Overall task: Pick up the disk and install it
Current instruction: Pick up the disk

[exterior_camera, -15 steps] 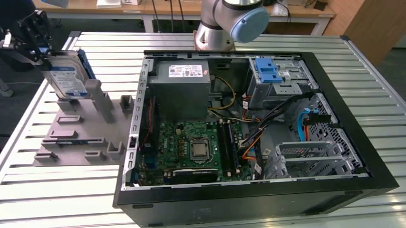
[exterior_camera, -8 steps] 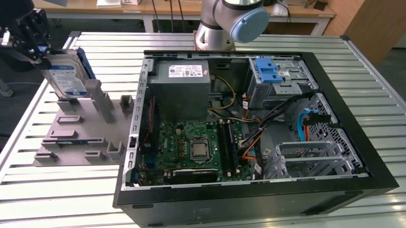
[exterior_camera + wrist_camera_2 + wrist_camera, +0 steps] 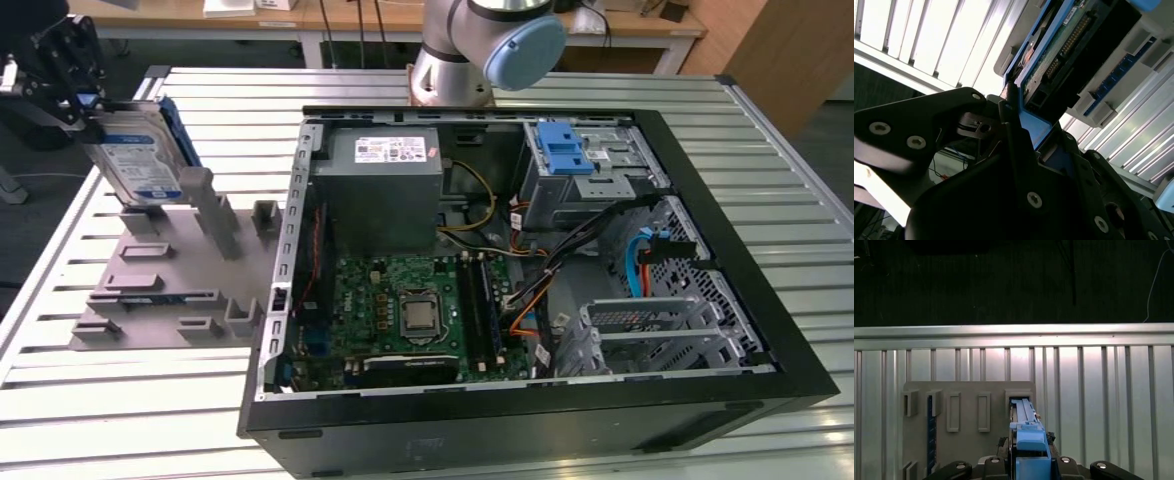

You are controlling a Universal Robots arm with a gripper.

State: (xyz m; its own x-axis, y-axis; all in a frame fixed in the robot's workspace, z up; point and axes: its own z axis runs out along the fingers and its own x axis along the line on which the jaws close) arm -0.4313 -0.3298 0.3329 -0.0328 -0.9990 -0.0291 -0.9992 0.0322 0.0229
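While the claw [image 3: 86, 100] clenches the disk [image 3: 140, 155] by its blue frame, upright at the upper left over the grey stand [image 3: 160, 300], pick-up appears under way. Clearing the slot likely calls for a straight lift.

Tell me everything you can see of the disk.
The disk is a flat silver-grey drive with a white-and-blue label, framed by a blue plastic carrier. It stands upright on edge at the exterior view's left, its lower end at a slot of the grey holder plate. The gripper clamps its upper end.
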